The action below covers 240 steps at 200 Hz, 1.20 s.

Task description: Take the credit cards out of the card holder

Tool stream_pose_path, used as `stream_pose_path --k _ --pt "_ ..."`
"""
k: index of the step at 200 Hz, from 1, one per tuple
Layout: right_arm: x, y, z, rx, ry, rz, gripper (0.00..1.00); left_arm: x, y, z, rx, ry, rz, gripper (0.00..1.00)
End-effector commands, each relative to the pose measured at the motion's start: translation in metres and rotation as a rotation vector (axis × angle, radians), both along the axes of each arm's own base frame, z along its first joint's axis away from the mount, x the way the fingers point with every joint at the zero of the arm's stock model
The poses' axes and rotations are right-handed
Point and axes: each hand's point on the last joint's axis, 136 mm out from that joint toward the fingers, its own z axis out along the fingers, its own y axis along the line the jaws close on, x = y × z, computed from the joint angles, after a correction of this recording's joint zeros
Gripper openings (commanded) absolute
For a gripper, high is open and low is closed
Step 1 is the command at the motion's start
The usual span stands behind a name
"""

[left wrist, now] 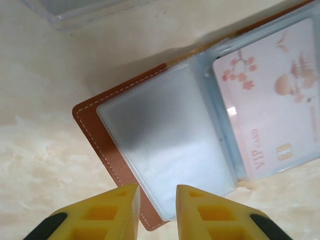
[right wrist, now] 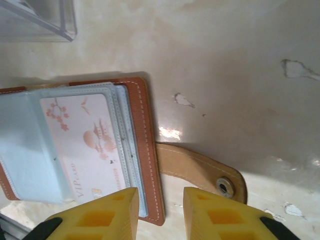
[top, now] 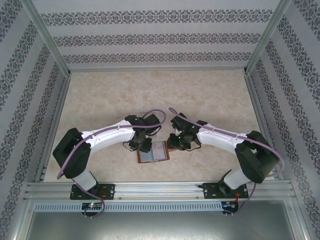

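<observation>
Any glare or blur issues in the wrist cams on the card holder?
Left wrist: soft glare hazes the empty sleeve of the card holder; the VIP card is washed out but legible. Right wrist: one bright glare spot on the table; card print reads sharp.

Twin robot arms in glossy white shells: the left arm (top: 107, 137) and the right arm (top: 220, 137) each carry bulky black joint housings at shoulder and wrist. Both rise from black bases (top: 90, 191) at the near edge of the counter. A mauve cable (top: 152, 112) runs from each base along the limb to the wrist. A small green light (top: 178, 136) glows on the right wrist. Close up, the left claw (left wrist: 156, 202) and the right claw (right wrist: 161, 207) have bright yellow plastic fingers (left wrist: 107, 212), moulded with square recesses and tipped with black pads (left wrist: 56, 220) at their outer corners.
</observation>
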Motion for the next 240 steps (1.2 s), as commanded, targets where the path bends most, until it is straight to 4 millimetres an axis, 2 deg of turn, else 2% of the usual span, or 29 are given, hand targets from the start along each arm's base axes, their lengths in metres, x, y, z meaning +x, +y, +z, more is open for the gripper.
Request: stream_pose_path --k 1,37,75,143,179,240 --pt "0.001 0.016 0.008 0.049 0.002 0.02 0.31 0.002 -0.021 0.018 -0.111 -0.027 0.002 0.25" --pt "0.002 0.024 0.006 0.06 0.008 0.031 0.31 0.01 -0.057 0.014 -0.331 -0.017 0.078 0.26" --pt "0.003 0.022 0.003 0.047 0.005 0.027 0.31 0.017 -0.07 -0.002 -0.495 0.017 0.188 0.3" --pt "0.004 0.02 -0.001 0.037 0.011 0.026 0.32 0.019 -0.066 -0.023 -0.574 0.056 0.269 0.25" --pt "0.004 0.021 -0.002 0.035 0.014 0.028 0.32 0.019 -0.061 -0.028 -0.56 0.058 0.281 0.21" --pt "0.004 0.021 -0.002 0.033 0.018 0.029 0.32 0.016 -0.046 -0.039 -0.466 0.058 0.278 0.22"
